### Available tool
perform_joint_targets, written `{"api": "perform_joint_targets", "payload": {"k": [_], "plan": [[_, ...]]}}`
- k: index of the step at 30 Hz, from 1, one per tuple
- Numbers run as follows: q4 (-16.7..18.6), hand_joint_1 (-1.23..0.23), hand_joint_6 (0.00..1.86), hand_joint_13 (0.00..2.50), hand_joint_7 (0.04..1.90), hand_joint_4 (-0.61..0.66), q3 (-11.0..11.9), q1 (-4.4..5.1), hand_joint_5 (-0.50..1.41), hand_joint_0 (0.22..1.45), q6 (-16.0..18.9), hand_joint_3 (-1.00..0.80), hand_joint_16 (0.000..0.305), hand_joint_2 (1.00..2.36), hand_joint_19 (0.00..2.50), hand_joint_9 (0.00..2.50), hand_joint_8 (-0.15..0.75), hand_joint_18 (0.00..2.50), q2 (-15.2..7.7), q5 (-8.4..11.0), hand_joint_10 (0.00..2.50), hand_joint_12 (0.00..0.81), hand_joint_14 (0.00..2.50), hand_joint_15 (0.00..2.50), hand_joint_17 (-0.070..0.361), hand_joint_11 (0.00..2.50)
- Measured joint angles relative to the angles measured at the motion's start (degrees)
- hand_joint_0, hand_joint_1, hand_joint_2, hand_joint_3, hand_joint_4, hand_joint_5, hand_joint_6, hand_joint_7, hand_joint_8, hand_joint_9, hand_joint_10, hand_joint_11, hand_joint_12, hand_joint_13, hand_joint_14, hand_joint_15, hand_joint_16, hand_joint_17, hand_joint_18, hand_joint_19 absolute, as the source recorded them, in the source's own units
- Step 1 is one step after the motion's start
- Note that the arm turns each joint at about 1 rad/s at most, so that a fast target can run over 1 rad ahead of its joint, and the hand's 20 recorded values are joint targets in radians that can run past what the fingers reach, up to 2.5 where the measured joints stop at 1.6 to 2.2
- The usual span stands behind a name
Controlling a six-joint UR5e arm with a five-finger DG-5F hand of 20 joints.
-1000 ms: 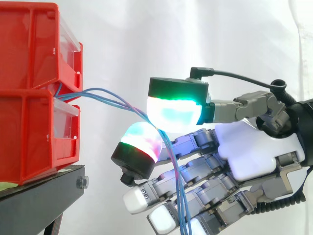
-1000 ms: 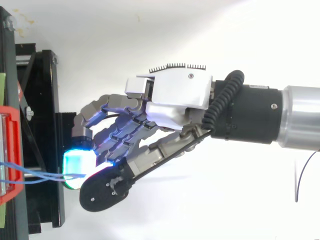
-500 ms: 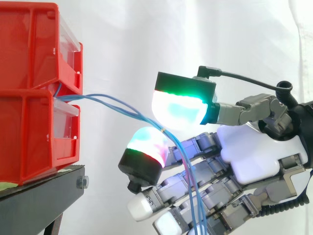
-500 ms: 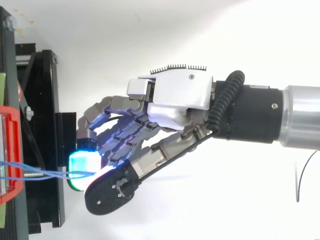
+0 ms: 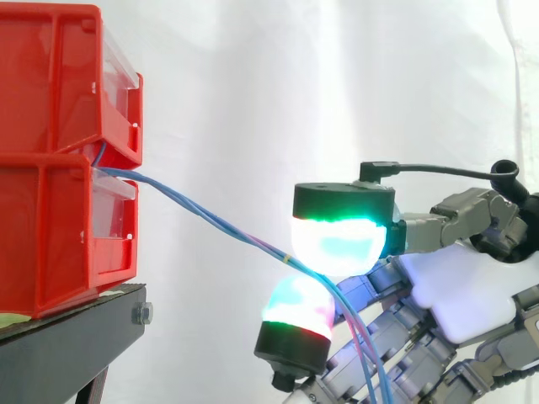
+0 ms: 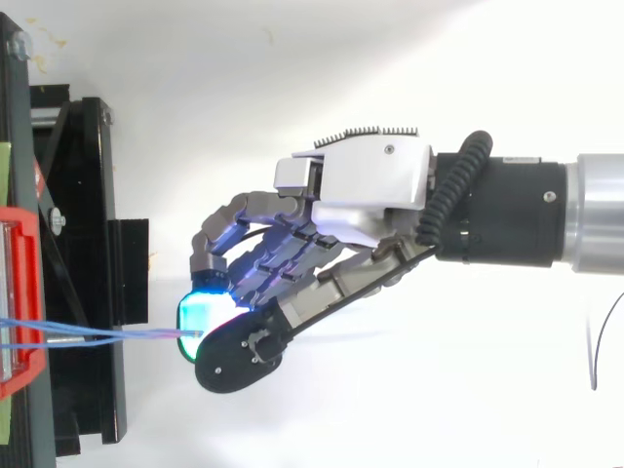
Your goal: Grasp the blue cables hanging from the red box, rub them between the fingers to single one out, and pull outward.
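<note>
While the arm [image 6: 595,210] enters the top view from 3 o'clock, the hand [image 6: 366,185] lies with its thumb side upward and its curled fingers pointing toward 9 o'clock, apart from the black stand [image 6: 73,244]. Side view: the thumb pad [image 5: 337,244], glowing green over white and cyan, sits at 12 o'clock above a finger pad [image 5: 295,307] glowing cyan and red. The two pads meet and pinch the blue cables [image 5: 194,210] between them, so the hand is closed on the cables. The remaining fingers are bent beneath, toward 5 o'clock. The cables emerge from the gap between the upper red bin [image 5: 50,76] and the lower red bin [image 5: 50,227], which are stacked on the stand at 9 o'clock of the hand. They run close together in a nearly straight line sloping toward 4 o'clock to the pinch, and past it they drop toward 6 o'clock in front of the fingers. A white curtain [image 5: 253,84] forms the background
</note>
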Motion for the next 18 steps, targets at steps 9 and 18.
{"api": "perform_joint_targets", "payload": {"k": [9,18], "plan": [[-0.9,-0.90,0.91,0.75,1.04,-0.02,0.0,0.07,-0.19,0.68,-2.9,-0.22,0.044,1.02,0.53,0.70,0.257,0.69,1.2,0.14,0.01,0.360,0.02,0.51,0.099,0.35],[-0.3,-0.93,0.90,0.74,0.99,0.07,0.1,0.33,-0.18,0.67,-3.3,-0.50,0.044,1.00,0.52,0.69,0.252,0.69,1.3,0.17,0.01,0.353,0.02,0.51,0.099,0.35]]}}
